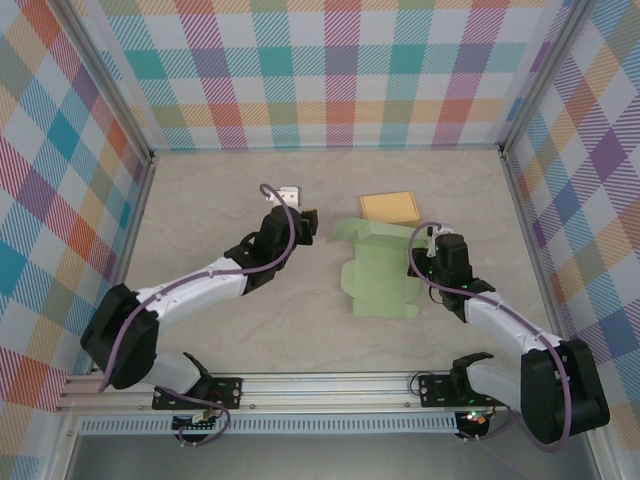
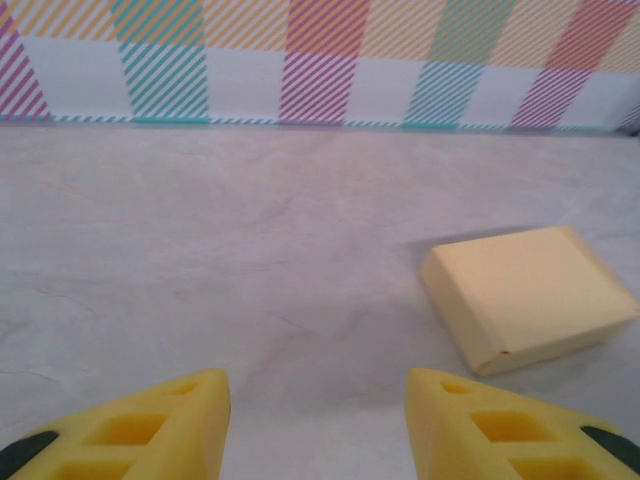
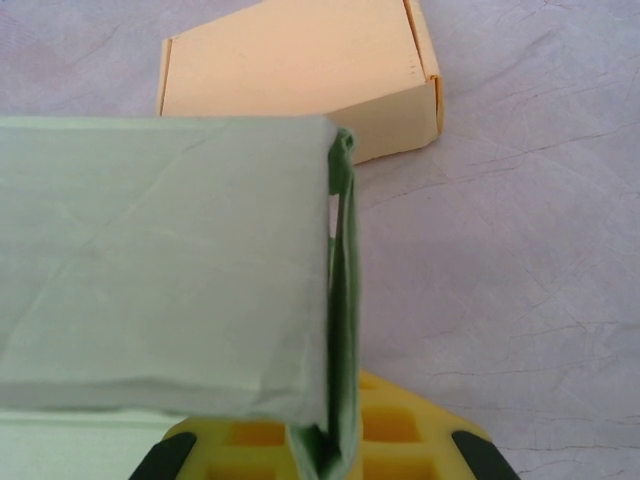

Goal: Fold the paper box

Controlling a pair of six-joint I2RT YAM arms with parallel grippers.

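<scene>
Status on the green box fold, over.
Left gripper open, empty. Right gripper shut on green box, right side wall raised. Orange box close behind it.

Left fingers (image 2: 150,430) spread, right fingers (image 3: 410,440) pinched together

One high overview, two low wrist views.
The top external camera looks down from above and behind the arm bases (image 1: 200,385) over the whole surface (image 1: 250,330) and its plaid walls (image 1: 340,70). The left wrist camera sits low, facing the far wall (image 2: 320,60) past the fingers (image 2: 170,420) of the left tool (image 2: 315,400); the right wrist camera hangs very close over the green sheet (image 3: 160,260). All three take in the tan box (image 1: 389,208).
</scene>
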